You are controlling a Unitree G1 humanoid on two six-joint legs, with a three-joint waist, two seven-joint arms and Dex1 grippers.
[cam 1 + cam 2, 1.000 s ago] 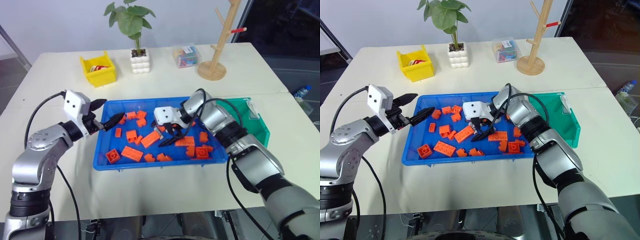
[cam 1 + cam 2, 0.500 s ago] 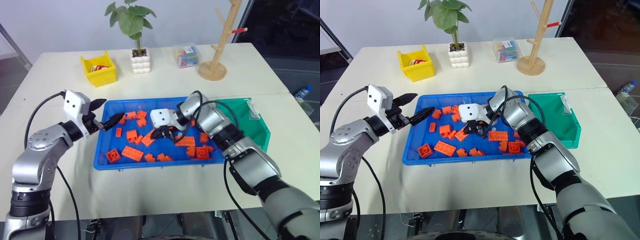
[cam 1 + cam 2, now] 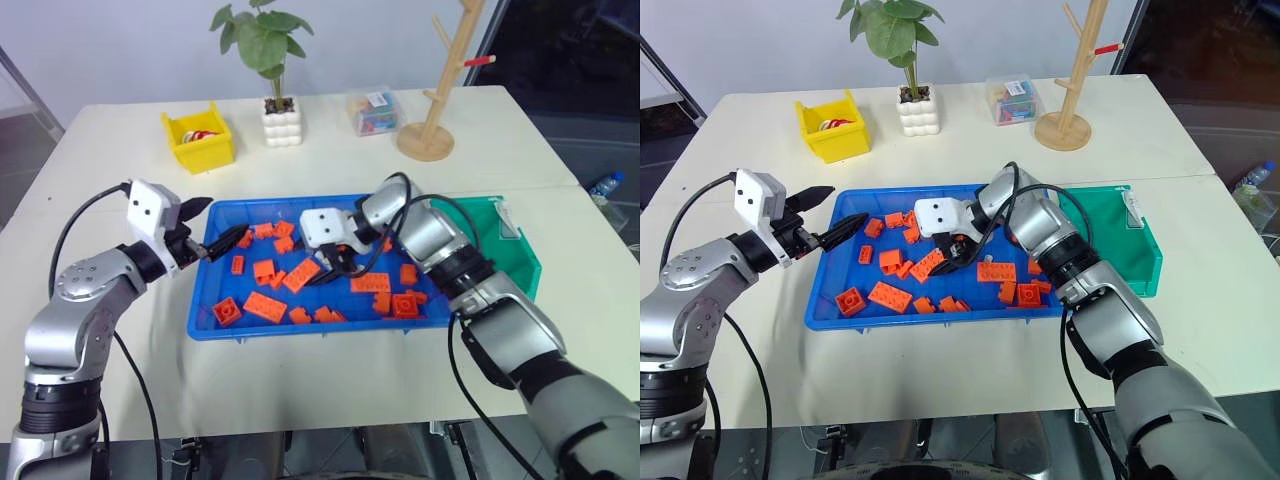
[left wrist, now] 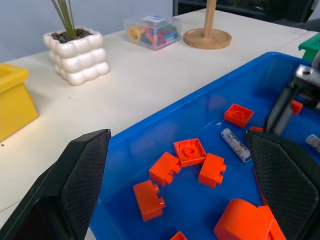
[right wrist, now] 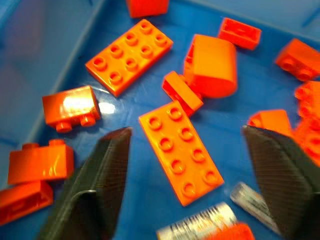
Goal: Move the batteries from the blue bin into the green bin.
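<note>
The blue bin [image 3: 300,330] sits mid-table, strewn with several orange bricks [image 3: 265,305]. One battery [image 4: 236,145] lies on its floor among them, and two batteries [image 5: 197,225] lie side by side close under my right wrist. My right gripper [image 3: 335,268] hangs over the bin's middle, pointing down, open, with nothing between its fingers [image 5: 107,165]. My left gripper [image 3: 218,224] hovers level at the bin's left rim, open and empty. The green bin [image 3: 520,250] stands against the blue bin's right end.
At the back of the table stand a small yellow bin [image 3: 198,138], a plant in a white pot [image 3: 280,120], a clear box of small parts [image 3: 372,112] and a wooden peg stand [image 3: 430,135]. A bottle [image 3: 605,185] lies past the right edge.
My right gripper was shut low among the bricks half a second ago; it now stands open again and a little higher. The left arm has kept still.
</note>
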